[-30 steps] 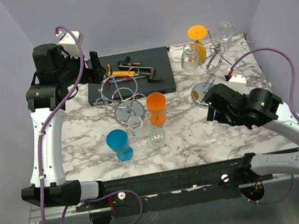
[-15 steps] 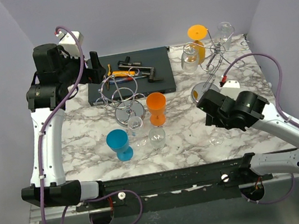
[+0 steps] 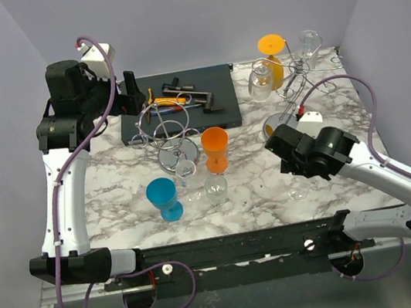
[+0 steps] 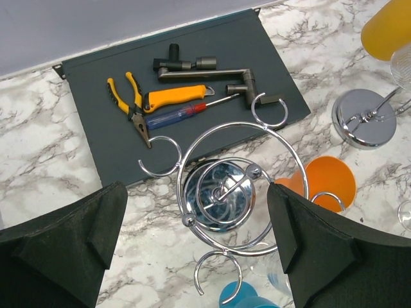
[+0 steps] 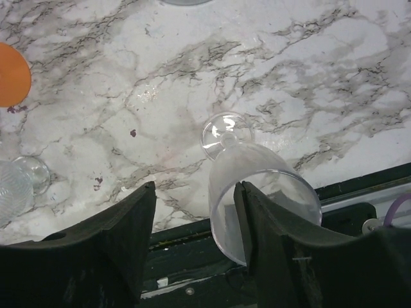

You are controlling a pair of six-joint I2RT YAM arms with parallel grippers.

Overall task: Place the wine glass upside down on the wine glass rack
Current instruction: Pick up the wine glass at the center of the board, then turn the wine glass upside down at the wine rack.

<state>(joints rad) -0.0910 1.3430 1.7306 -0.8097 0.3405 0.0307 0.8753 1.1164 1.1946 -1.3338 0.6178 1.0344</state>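
Wine glass: clear, upright on tabletop near front edge, right arm above it.

Left wrist: left end effector wide, empty, hovering over chrome rack.

Right wrist: right end effector wide, empty, probably to straddle the bowl's wall. Glass off-centre at one finger, not gripped.

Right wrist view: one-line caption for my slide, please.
Open right gripper poised above an upright clear wine glass near the marble table's front edge.
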